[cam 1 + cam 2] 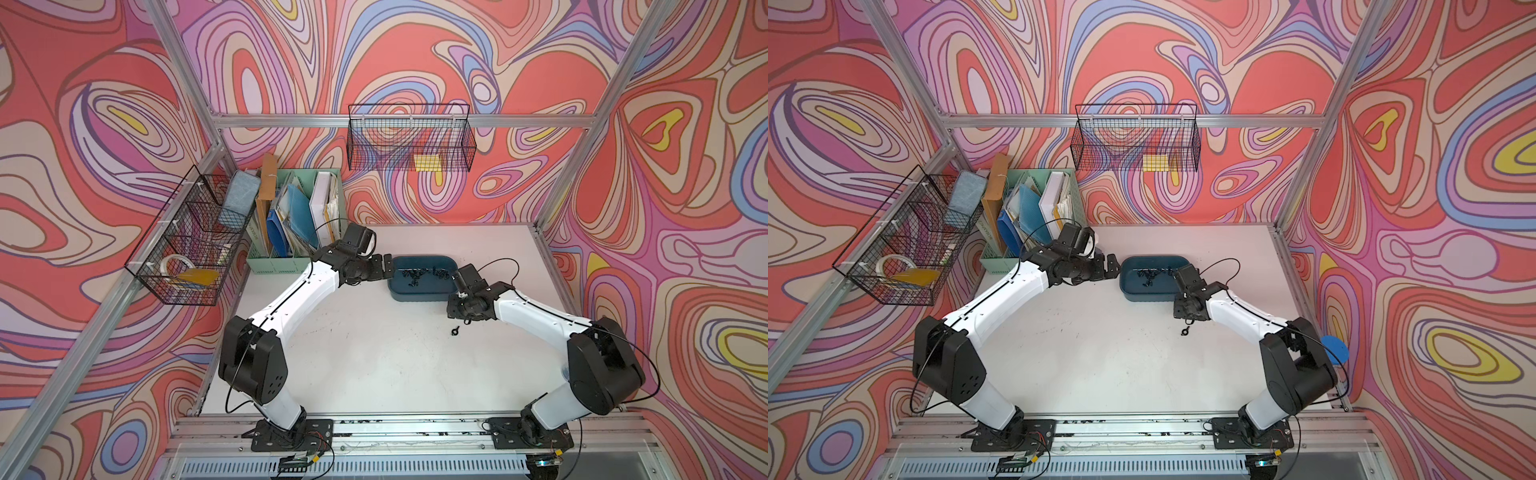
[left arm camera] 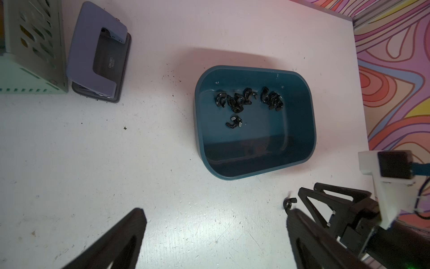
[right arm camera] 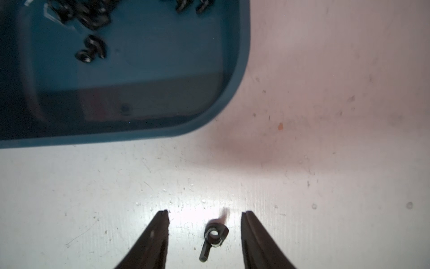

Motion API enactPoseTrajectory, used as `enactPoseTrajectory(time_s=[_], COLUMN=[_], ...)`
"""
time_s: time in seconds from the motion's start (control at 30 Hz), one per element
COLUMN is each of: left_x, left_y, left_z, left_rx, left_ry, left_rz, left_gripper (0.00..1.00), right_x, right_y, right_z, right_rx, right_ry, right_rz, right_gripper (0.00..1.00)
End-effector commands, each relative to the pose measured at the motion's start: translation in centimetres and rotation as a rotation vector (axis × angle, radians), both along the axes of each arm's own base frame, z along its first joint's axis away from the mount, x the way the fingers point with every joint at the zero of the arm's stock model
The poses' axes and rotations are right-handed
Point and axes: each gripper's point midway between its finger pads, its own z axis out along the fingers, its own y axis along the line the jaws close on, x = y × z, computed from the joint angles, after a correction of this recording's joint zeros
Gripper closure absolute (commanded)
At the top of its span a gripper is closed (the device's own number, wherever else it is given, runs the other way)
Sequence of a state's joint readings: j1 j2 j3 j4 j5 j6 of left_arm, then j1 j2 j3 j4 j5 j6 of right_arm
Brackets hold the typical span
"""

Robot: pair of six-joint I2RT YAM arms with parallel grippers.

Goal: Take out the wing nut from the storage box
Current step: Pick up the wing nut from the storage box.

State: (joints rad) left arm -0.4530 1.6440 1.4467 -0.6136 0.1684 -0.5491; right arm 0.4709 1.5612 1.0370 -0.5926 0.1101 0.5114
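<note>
**Once a nut lies outside the box, little is left**

Because the wing nut (image 3: 214,237) lies on the white table (image 3: 325,186) between the parted tips of the right gripper (image 3: 204,213), touching neither finger, the main part of the job looks done: one nut is out of the storage box (image 3: 242,69). Those jaws stand at a middling width and hold nothing. The box sits ahead of the tips and off to one side, well apart from the nut, and its rim is not touching the fingers. A faint smear shows just ahead of the nut; whether the nut is fully at rest I cannot tell.

The left gripper (image 2: 215,212) has its jaws spread wide and empty. The box lies ahead of its tips, and nothing lies between them but bare table. A cluster of other black wing nuts (image 2: 235,100) lies on the box floor, beyond both pairs of jaws.

As I judge it, what is left is small. The right arm has to draw away without nudging the nut. The task names a single nut, so the rest can stay where they are.
</note>
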Motion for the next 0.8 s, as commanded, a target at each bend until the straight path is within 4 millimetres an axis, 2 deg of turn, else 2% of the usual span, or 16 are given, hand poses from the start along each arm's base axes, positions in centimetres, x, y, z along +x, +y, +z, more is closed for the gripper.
enactPoseTrajectory(time_s=[0.0,0.37,0.47,0.77], left_x=[-0.4,-0.7,-0.9,-1.3], left_y=[0.4,1.3,1.7,3.4], left_z=[0.6,0.9,1.1,1.4], left_rx=[0.027,0.066,0.079,0.140], left_ry=[-0.012,-0.025,-0.034,-0.054], left_rz=[0.001,0.012,0.020,0.060], left_gripper=[0.01,0.01,0.01,0.01], right_x=[1.7,7.3,8.8,12.6], right_y=[0.5,3.6,4.3,5.9], right_z=[1.6,2.8,2.1,0.9], right_rx=[-0.023,-0.027,-0.042,-0.074], right_ry=[-0.042,-0.096,-0.095,-0.108], right_rz=[0.023,0.091,0.109,0.129], right_gripper=[0.43,0.35,0.29,0.24])
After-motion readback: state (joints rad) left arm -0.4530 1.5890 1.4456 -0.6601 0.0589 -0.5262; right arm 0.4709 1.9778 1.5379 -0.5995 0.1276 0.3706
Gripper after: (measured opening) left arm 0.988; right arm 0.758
